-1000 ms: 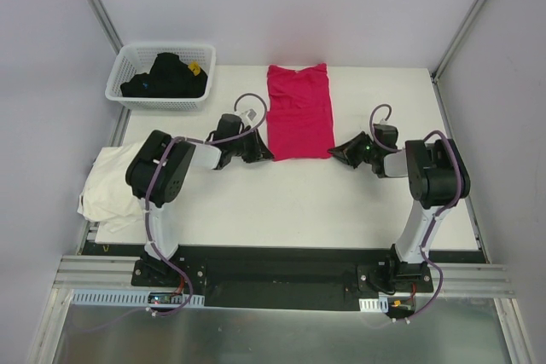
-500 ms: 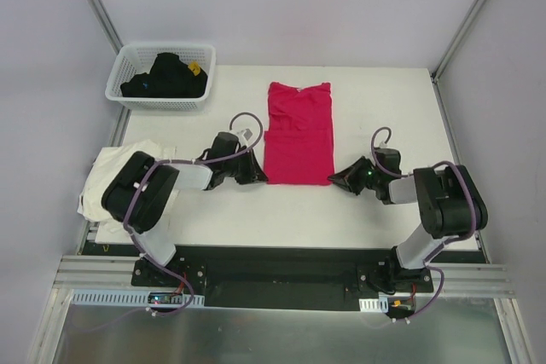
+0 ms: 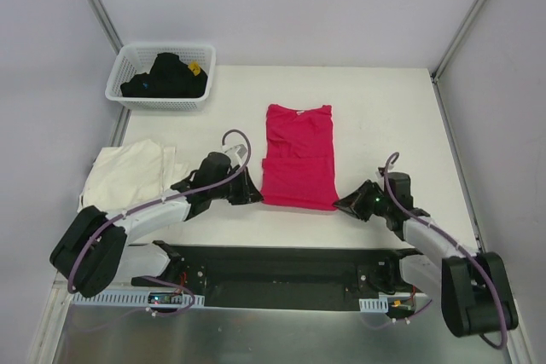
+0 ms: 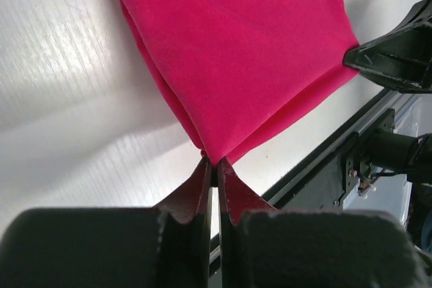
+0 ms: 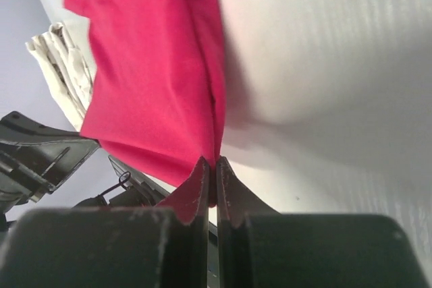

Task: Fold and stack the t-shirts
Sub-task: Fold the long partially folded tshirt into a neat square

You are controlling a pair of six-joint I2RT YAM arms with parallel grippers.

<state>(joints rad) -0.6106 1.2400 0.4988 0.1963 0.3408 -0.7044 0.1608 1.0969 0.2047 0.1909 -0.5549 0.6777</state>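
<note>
My left end effector (image 3: 254, 196) is clenched on the near left corner of the magenta-red t-shirt (image 3: 297, 155). In my left wrist view the two fingers press together with a tip of red cloth nipped between them. My right end effector (image 3: 339, 205) is clenched the same way on the near right corner, and my right wrist view shows the hem corner caught between its closed fingers.

The magenta-red t-shirt lies on the worktop (image 3: 392, 125) as a long narrow panel, its sides folded in. Its neckline points away from my bases and its hem sits close to the worktop's near edge. The cloth fans out from each pinched corner, with a doubled fold running along each side. Both arms reach low and forward, one on either side of the shirt.

The cream-white t-shirt (image 3: 128, 175) lies rumpled at the left edge of the worktop, well apart from the red one and beside my left arm. A white lattice basket (image 3: 158, 101) stands at the far left corner, with dark garments (image 3: 166, 74) heaped inside it.
</note>
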